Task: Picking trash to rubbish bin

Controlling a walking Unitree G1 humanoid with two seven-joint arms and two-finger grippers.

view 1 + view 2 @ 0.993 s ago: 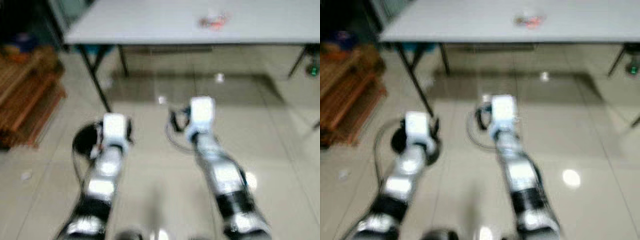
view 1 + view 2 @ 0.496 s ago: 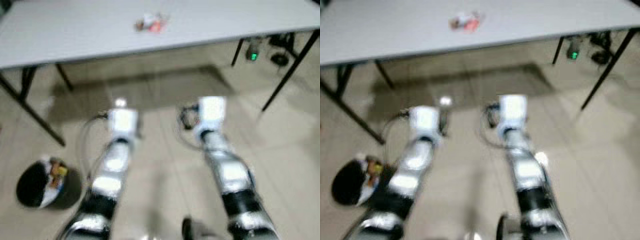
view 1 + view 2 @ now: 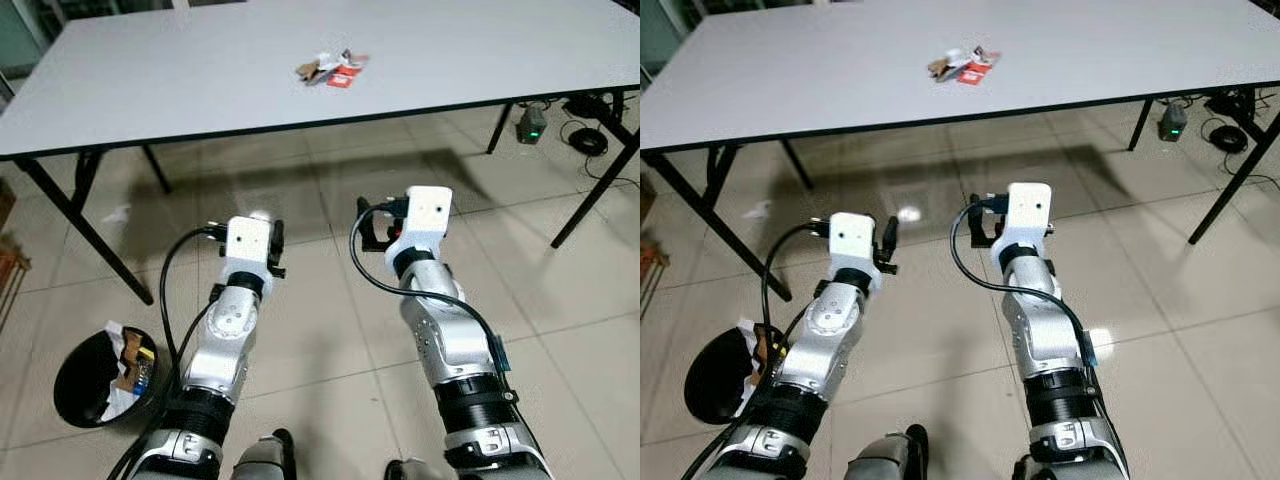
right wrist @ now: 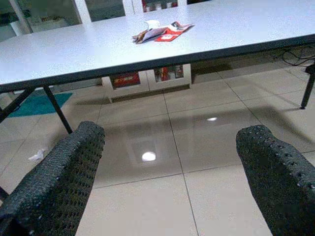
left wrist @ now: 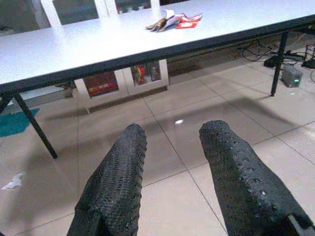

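Observation:
A small heap of crumpled wrappers (image 3: pixel 330 68), white, brown and red, lies on the grey table (image 3: pixel 200 80) ahead of me, also seen as trash (image 4: pixel 160 30) in the right wrist view. A black rubbish bin (image 3: pixel 95 380) with scraps inside stands on the floor at my lower left. Both arms are held out at about table-top height over the tiles, short of the table's front edge. My left gripper (image 5: pixel 173 132) is open with nothing between its fingers. My right gripper (image 4: pixel 172 137) is open wider, also holding nothing.
Black table legs (image 3: pixel 85 230) slant down at left and at right (image 3: pixel 590 190). A white scrap (image 3: pixel 116 213) lies on the tiles under the table. A power adapter with cables (image 3: pixel 532 122) sits on the floor at right. A low white cabinet (image 5: pixel 123 81) stands behind the table.
The camera has swung and steadied, so the picture is now sharp and the bin sits at lower left. Both arms keep the same pose relative to me.

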